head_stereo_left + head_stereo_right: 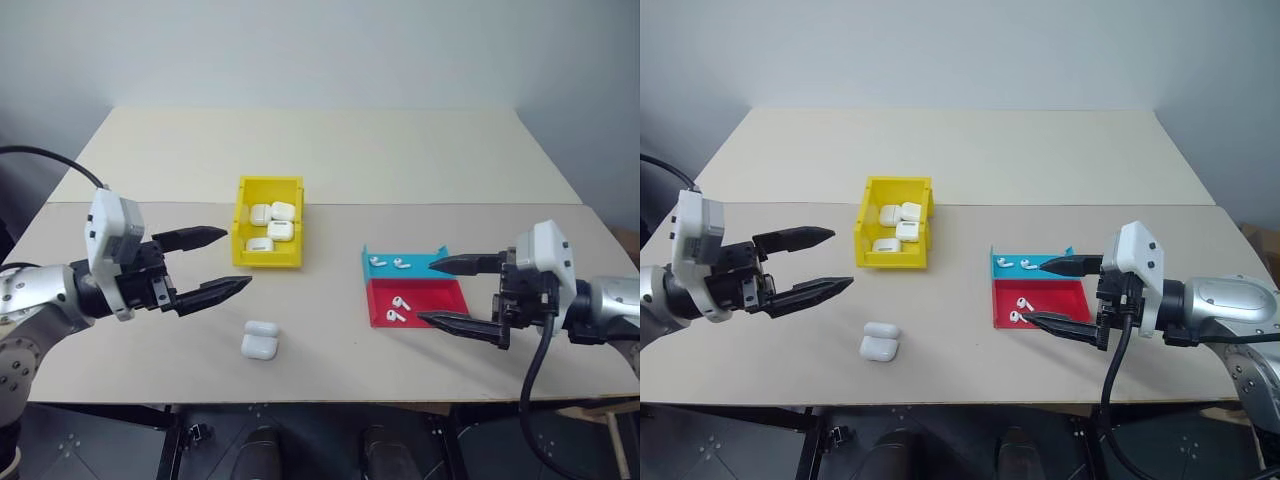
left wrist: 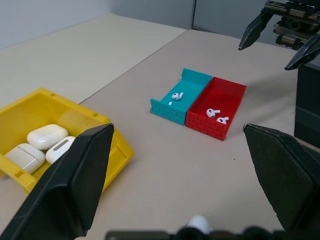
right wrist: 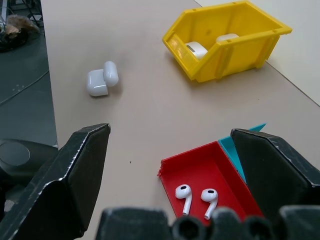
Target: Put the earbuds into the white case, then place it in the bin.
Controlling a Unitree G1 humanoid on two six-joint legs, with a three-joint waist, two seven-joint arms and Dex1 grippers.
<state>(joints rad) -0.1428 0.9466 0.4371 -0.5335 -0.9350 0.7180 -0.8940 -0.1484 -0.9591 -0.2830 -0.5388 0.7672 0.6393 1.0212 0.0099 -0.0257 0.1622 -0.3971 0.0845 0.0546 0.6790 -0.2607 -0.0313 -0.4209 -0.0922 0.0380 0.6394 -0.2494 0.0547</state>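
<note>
Open white case (image 1: 260,340) lies on the counter (image 1: 330,150) near the yellow bin (image 1: 243,218); earbuds (image 1: 398,308) sit in the red tray half. Both grippers' jaws wide, empty. Left gripper should be lowered over the open case, then closed on it.

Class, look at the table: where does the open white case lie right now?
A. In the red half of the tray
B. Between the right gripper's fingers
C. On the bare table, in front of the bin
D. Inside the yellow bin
C: the white case, lid flipped open, lies on the table nearer the robot than the bin, apart from it and from both grippers.
</note>
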